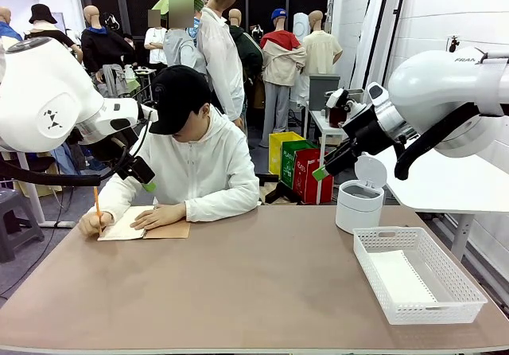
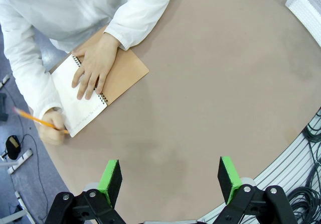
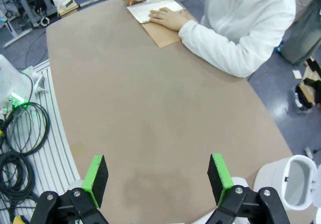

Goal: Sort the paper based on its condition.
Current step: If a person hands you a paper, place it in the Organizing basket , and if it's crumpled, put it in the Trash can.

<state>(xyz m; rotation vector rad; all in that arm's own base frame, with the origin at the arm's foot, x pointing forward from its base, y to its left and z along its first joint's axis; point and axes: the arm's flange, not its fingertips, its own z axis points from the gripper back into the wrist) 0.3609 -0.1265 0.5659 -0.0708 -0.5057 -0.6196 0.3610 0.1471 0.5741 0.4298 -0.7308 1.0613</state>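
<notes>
Across the brown tabletop (image 1: 262,291), a person writes in a notebook (image 1: 139,226) far left; one smooth paper (image 1: 402,278) lies in the white basket (image 1: 417,274) near right. Both robot hands, left hand (image 2: 170,176) and right hand (image 3: 156,175), hover wide open, empty, in a cluttered workshop.

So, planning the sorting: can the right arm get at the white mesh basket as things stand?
Probably yes. The right gripper hangs open above the table, and the white mesh basket sits on its side with nothing between.

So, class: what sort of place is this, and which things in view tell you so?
Probably a robotics lab or workshop: two white robot arms flank a brown table where a person writes in a notebook, with cables beside it and other worktables behind.
</notes>
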